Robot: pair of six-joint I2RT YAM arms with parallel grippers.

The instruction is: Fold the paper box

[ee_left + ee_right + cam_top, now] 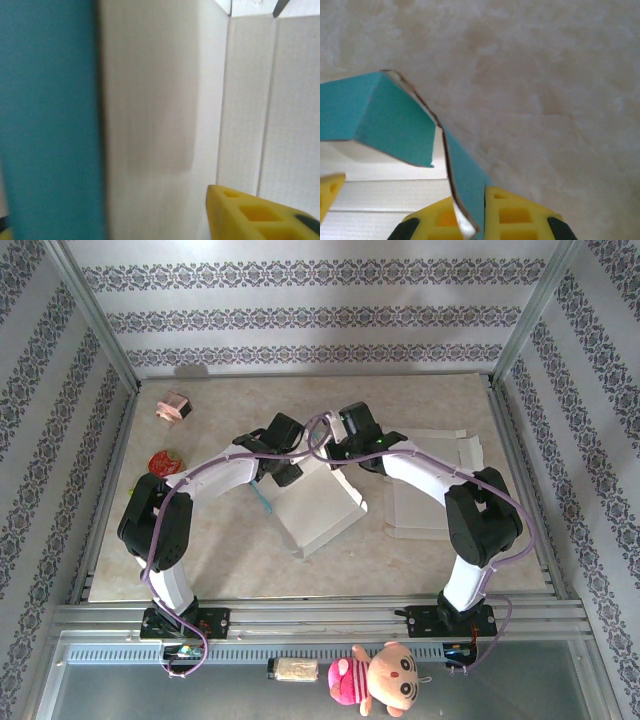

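Two hands meet at frame centre. On the left, the left hand [284,471] is released, its fingers spread at a box wall. The paper box [322,508] sits mid-tabletop [230,560], just below both hands. On the right, the right hand [478,212] is clenched on the box's teal flap [395,120].

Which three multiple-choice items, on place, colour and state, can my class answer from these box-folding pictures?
1. The small pink object lies: A) far left on the table; B) centre; C) near right.
2. On the paper box, the flap has an outer face of: A) red; B) teal; C) black.
3. The right end effector is: A) wide open; B) shut on the flap; C) holding a toy.
Answers: A, top view shows it at the far-left corner; B, right wrist view shows teal; B, its yellow fingers pinch the flap.
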